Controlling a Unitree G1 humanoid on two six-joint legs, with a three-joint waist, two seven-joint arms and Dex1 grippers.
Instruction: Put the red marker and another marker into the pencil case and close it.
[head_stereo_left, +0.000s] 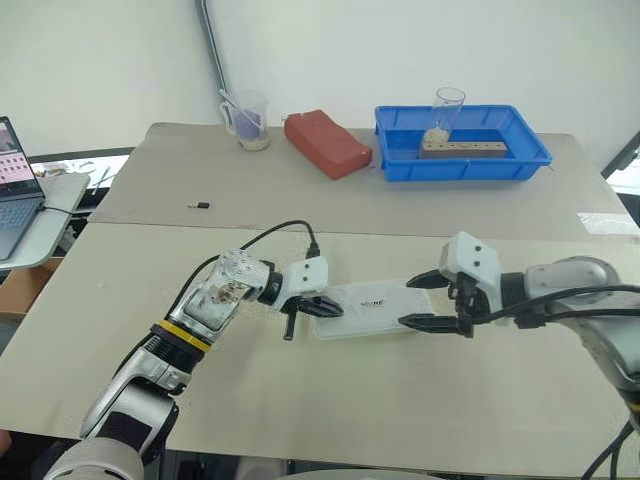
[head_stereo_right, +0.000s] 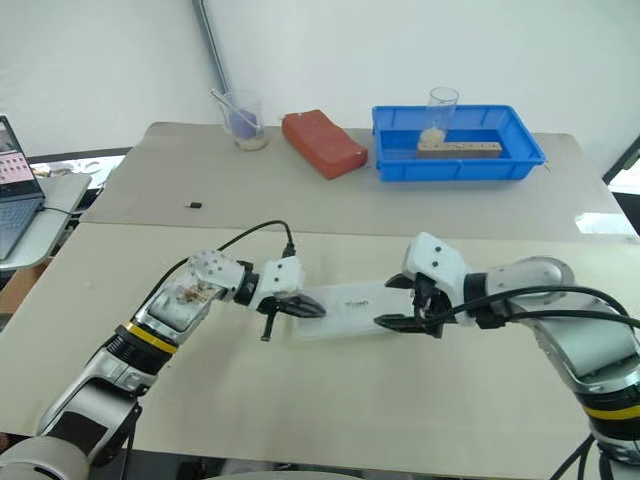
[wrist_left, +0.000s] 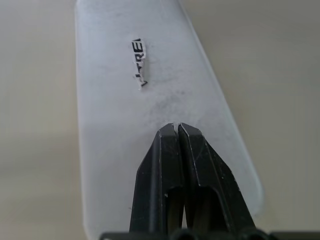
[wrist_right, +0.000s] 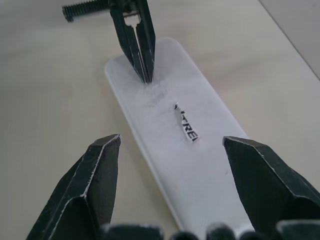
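Your left gripper (head_stereo_left: 318, 302), fingers pressed together, bears down on the left end of the closed pencil case (head_stereo_left: 368, 308) lying flat on the near table (head_stereo_left: 330, 400), while your right gripper (head_stereo_left: 432, 300) hovers above its right end, spread wide.

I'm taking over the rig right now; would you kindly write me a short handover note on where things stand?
Left gripper: shut, tips pressing on the lid at one end of the pencil case.
Right gripper: open, hovering above the case's other end without gripping it.
The case lies flat on the near table with its lid down. It is translucent, but I cannot tell what it holds.
Done: lid appears lowered.
Left: confirm both markers are inside, check that the lid has latched, then withdraw both arms.
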